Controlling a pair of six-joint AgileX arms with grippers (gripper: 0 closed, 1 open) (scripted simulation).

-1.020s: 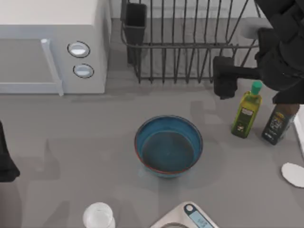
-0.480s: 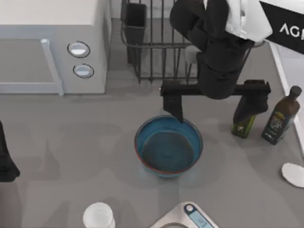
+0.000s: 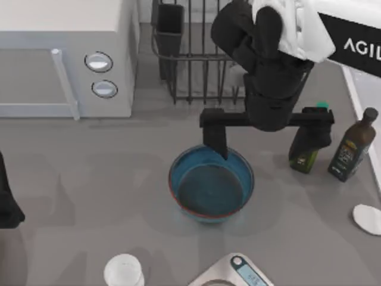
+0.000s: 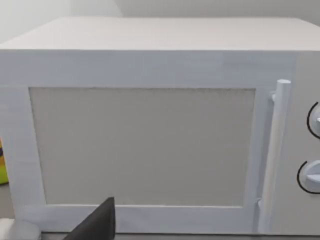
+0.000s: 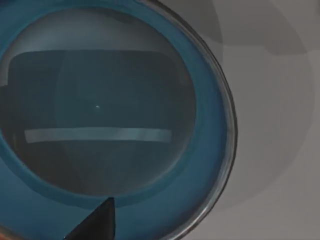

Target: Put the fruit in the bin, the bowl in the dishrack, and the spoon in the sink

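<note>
The blue bowl (image 3: 211, 186) with a reddish-brown rim stands upright at the middle of the table. My right gripper (image 3: 268, 143) hangs open and wide over the bowl's far rim. One finger (image 3: 215, 136) reaches down at that rim; the other is out by the green bottle. In the right wrist view the bowl (image 5: 110, 115) lies close below. The black wire dishrack (image 3: 202, 65) stands behind the bowl. The white spoon (image 3: 368, 218) lies at the right edge, partly cut off. The sink's pale rim (image 3: 362, 89) runs along the far right. The fruit and the bin are out of view.
A white microwave (image 3: 65, 59) stands at the back left and faces the left wrist camera (image 4: 150, 145). A green bottle (image 3: 302, 158) and a dark bottle (image 3: 351, 149) stand right of the bowl. At the front are a clear glass (image 3: 124, 271) and a scale (image 3: 235, 273). My left arm (image 3: 6, 205) is parked at the left edge.
The right arm swung left from beside the bottles to above the bowl's far rim, then settled slightly. The bowl, the spoon and the left arm have not moved.
</note>
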